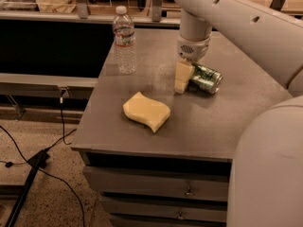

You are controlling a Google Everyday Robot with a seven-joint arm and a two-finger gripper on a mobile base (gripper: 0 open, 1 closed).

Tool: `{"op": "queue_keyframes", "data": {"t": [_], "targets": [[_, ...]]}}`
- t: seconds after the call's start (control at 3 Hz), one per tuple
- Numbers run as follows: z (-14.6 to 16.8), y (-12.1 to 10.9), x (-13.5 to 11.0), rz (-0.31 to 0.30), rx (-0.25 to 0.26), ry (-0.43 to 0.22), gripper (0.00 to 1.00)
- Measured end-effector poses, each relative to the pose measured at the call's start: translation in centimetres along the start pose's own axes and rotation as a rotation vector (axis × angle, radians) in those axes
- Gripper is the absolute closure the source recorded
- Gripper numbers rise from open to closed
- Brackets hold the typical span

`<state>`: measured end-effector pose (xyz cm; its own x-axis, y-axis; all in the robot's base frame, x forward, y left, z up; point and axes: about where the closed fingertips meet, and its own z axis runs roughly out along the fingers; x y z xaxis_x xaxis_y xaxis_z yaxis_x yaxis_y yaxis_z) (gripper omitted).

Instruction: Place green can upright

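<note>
Tool [184, 79] low against sideways green can [207, 78] on table [227, 122], grip state unclear.

One white arm reaches down from the upper right, with the gripper low in the far middle of the scene.

The arm [246, 18] comes in from the right edge as a thick white link, sloping up and left across the top of the view, with small dark holes along its shell. At its left end it turns straight down into a short round wrist [193, 39] with a grey vented collar. Below the wrist the gripper [185, 82] points downward, pale yellow and leaning slightly left toward its tip. A broad rounded white body shell [270, 164] fills the near right corner.
</note>
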<state>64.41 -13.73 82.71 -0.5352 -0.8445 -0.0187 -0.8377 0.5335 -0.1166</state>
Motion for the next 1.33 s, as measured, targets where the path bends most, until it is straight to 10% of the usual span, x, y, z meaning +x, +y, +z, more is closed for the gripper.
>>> {"op": "queue_keyframes", "data": {"t": [1.0, 1.33], "targets": [[-0.1, 0.0, -0.1, -0.017, -0.054, -0.01, 0.99], [-2.4, -0.5, 0.7, -0.046, -0.087, -0.081, 1.0]]}}
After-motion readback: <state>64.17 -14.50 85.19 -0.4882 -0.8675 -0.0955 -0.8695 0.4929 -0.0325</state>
